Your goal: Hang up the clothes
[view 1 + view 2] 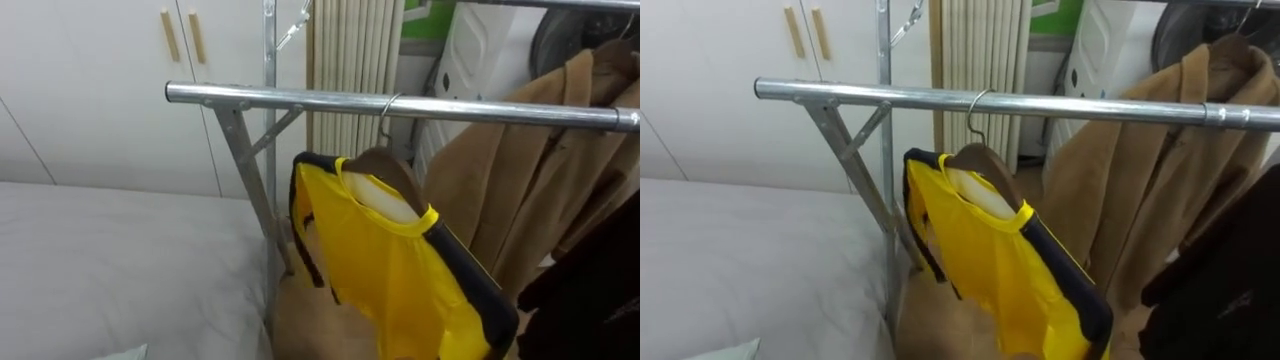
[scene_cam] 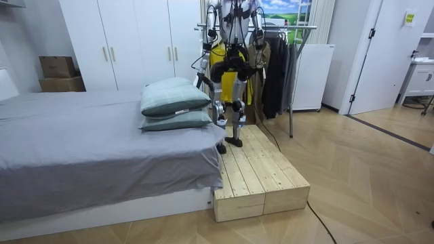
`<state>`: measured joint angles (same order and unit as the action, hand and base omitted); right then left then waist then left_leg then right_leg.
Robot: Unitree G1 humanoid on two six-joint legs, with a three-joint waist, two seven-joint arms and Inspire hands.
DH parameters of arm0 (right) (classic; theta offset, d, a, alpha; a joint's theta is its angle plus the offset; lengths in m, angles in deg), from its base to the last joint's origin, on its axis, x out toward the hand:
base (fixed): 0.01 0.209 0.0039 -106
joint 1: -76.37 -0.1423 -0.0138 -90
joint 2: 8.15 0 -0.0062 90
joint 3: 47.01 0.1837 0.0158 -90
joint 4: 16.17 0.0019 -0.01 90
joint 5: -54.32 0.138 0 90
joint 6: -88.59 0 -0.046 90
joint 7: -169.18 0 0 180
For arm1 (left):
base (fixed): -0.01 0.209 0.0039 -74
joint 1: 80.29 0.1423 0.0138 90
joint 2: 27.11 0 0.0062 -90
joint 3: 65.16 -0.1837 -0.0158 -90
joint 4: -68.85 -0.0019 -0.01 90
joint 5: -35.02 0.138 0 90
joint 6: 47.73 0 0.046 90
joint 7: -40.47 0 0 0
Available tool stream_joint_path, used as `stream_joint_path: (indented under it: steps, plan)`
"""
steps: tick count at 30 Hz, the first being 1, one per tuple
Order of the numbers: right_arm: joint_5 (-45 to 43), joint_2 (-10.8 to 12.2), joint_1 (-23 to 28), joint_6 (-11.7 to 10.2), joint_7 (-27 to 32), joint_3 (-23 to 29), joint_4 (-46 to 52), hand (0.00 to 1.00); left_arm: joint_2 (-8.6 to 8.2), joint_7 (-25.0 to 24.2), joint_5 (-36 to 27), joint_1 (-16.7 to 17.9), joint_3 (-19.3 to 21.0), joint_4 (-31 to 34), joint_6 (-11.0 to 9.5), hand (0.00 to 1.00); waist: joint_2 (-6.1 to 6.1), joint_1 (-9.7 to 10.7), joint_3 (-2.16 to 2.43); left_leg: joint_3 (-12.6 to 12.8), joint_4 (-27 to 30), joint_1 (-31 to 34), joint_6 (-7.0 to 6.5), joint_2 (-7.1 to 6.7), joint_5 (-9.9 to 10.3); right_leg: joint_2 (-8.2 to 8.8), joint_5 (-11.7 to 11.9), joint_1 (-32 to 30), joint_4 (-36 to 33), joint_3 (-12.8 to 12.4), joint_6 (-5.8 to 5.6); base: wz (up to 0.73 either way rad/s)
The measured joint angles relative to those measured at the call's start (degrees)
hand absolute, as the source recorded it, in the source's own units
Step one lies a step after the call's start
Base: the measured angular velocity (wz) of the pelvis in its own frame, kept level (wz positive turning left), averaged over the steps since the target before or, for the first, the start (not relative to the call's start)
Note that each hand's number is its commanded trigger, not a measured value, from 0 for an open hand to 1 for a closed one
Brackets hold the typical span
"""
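White wardrobe doors [image 1: 90, 90] with wooden handles at the back and a ribbed beige panel [image 1: 350, 60] beside them. A clothes rack stands in front, its metal rail [image 1: 300, 98] running across the eye views on a braced upright [image 1: 245, 170].

Yellow shirt [image 1: 400, 280] with black trim sits on a brown hanger [image 1: 985, 158]. The hook is over the rail near the rail's left end and the shirt hangs tilted, its lower edge swung towards the robot's right. Nothing touches it besides the hanger.

Tan coat [image 1: 520, 170] hangs further right on a separate rail behind, just beside the shirt. A dark garment [image 1: 590, 290] is at the lower right.

Room view: the robot stands on a low wooden platform [image 2: 258, 169] between the bed [image 2: 81, 142] and the rack, facing the rack with its back to the camera. Left hand [image 2: 201, 80] is at the room view's left of its body and right hand [image 2: 255, 68] at the room view's right, both low and below rail height, apart from the shirt. Both are too small there to tell whether they are clenched or released.

The bed has a grey cover and two stacked pillows [image 2: 173, 98] near the robot. Light wood floor [image 2: 366, 176], white cabinet [image 2: 312, 74] past the rack, white door [image 2: 390, 54] on the room view's right.
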<state>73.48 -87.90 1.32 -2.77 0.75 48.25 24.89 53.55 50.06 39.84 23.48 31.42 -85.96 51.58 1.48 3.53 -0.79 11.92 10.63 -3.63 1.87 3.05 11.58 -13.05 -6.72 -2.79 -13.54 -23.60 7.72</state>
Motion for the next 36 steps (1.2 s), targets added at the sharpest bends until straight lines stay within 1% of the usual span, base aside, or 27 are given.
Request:
stream_joint_path:
  steps: [1,3,4,5,7,9,11,14,17,21,23,30,31,32,33,35,36]
  plan:
    - [3.0,0.2,0.2,-0.6,-0.5,0.0,-3.0,0.0,-0.38,0.3,-0.4,0.1,0.0,0.0,-0.1,0.0,-0.11,0.4,0.05,-0.5,0.0,0.0,0.0,-0.04,0.0,0.0,0.0,0.0,0.0,-0.1,0.0,0.0]
    - [5.8,0.4,0.3,-1.2,-1.1,0.0,-6.6,0.0,-0.93,0.9,-0.8,0.1,0.1,0.0,-0.3,0.0,-0.46,1.0,0.09,-1.2,-0.1,0.0,0.0,-0.14,0.0,0.02,0.0,0.0,0.0,-0.2,0.01,-0.04]
    - [6.8,0.7,0.4,-1.7,-1.2,0.2,-8.8,0.0,-1.22,1.2,-0.8,0.1,0.1,-0.3,-0.9,0.0,-0.73,1.1,0.1,-1.1,-0.1,-0.2,-0.01,-0.17,0.0,0.08,0.0,0.0,-0.1,-0.1,0.14,-0.06]
    - [8.0,1.1,0.6,-1.9,-1.3,0.5,-10.6,0.0,-1.36,1.4,-0.9,0.1,0.0,-0.6,-1.5,0.0,-0.9,1.1,0.06,-1.1,-0.2,-0.3,-0.01,-0.22,0.0,0.15,0.1,-0.1,-0.3,0.2,0.41,-0.07]
    - [9.7,1.5,0.9,-1.8,-1.4,0.5,-12.5,0.0,-1.61,1.9,-0.9,0.2,0.0,-1.1,-2.7,0.0,-1.2,1.0,-0.04,-1.0,-0.4,-0.6,-0.01,-0.23,0.0,0.22,0.0,-0.1,-0.3,0.4,0.49,-0.1]
    - [10.1,1.5,0.7,-1.8,-1.6,0.6,-13.8,0.0,-1.88,2.2,-1.0,-0.1,-0.1,-1.7,-3.3,0.0,-1.46,1.2,0.0,-1.0,-0.5,-0.7,-0.01,-0.26,0.0,0.22,-0.2,-0.1,-0.3,0.4,0.2,-0.04]
    - [10.1,1.4,0.3,-1.9,-1.9,0.7,-15.5,0.0,-1.93,2.3,-2.0,-0.1,-0.1,-1.9,-3.8,0.0,-1.71,1.4,0.03,-1.0,-0.7,-0.8,-0.01,-0.27,0.0,0.21,-0.2,-0.1,-0.4,0.3,0.18,0.0]
    - [10.0,1.4,-0.4,-2.0,-2.5,1.1,-16.1,0.0,-2.04,2.2,-2.9,0.0,-0.2,-2.3,-4.7,0.0,-2.14,1.4,0.02,-1.1,-1.0,-1.0,-0.01,-0.29,0.0,0.13,-0.2,0.0,-0.4,0.2,0.2,0.0]
    - [10.0,1.4,-0.5,-1.8,-2.6,1.2,-16.1,0.0,-2.13,2.2,-3.0,0.0,-0.7,-2.3,-4.8,0.0,-2.35,1.2,0.02,-1.1,-1.0,-1.1,-0.01,-0.32,0.0,0.19,-0.2,0.0,-0.4,0.4,0.27,0.0]
    - [10.0,1.4,-0.5,-1.5,-2.9,1.2,-16.1,0.0,-2.12,2.2,-3.0,0.0,-0.9,-2.3,-4.9,0.0,-2.27,1.2,0.06,-1.0,-1.0,-1.1,-0.01,-0.4,0.0,0.26,-0.5,-0.2,-1.0,0.8,0.41,0.02]
    - [10.0,1.4,-0.7,-1.5,-3.0,1.1,-16.1,0.0,-2.12,2.0,-3.0,0.0,-1.2,-2.3,-4.9,0.0,-2.12,1.2,0.2,-1.0,-1.0,-1.2,-0.01,-0.46,0.0,0.27,-0.8,-0.2,-1.3,0.9,0.33,0.02]
    - [10.0,1.4,-0.9,-1.5,-3.0,1.0,-16.1,0.0,-2.12,1.8,-4.0,0.0,-1.3,-2.4,-5.2,0.0,-2.1,1.2,0.22,-1.1,-1.0,-1.2,-0.01,-0.46,0.0,0.34,-0.7,0.0,-1.2,0.9,0.5,0.0]
    - [10.0,1.5,-1.0,-1.5,-3.1,0.9,-16.1,0.0,-2.11,1.8,-4.3,-0.1,-1.3,-2.8,-5.5,0.0,-2.33,1.2,0.1,-1.2,-1.0,-1.2,-0.01,-0.48,0.0,0.37,-0.7,0.0,-1.2,0.9,0.53,0.0]
    - [10.0,1.5,-1.1,-1.5,-3.2,0.9,-16.1,0.0,-2.11,1.8,-4.7,-0.1,-1.4,-3.2,-6.1,0.0,-2.24,0.9,0.12,-1.2,-1.0,-1.2,-0.01,-0.49,0.0,0.47,-0.8,-0.1,-1.2,1.3,0.5,0.06]
    - [10.1,1.5,-1.1,-1.5,-3.4,0.9,-16.1,0.0,-2.11,1.8,-4.7,-0.1,-1.4,-3.4,-6.4,0.0,-2.5,1.0,-0.01,-1.2,-1.0,-1.2,-0.01,-0.5,0.0,0.54,-1.0,-0.1,-1.2,1.6,0.49,0.16]
    - [10.1,1.5,-1.4,-1.5,-4.4,0.4,-16.2,0.0,-2.03,1.9,-4.7,-0.1,-2.4,-3.5,-7.3,0.0,-2.51,0.7,0.03,-1.2,-1.0,-1.0,0.0,-0.62,0.0,0.85,-1.4,-0.1,-1.2,2.6,0.3,0.22]
    - [10.1,1.5,-1.5,-1.5,-4.6,0.3,-16.2,0.0,-2.07,1.9,-4.7,-0.1,-2.4,-3.5,-7.4,0.0,-2.72,0.7,-0.02,-1.2,-1.0,-0.9,0.0,-0.63,0.0,0.93,-1.4,-0.1,-1.2,2.8,0.34,0.22]
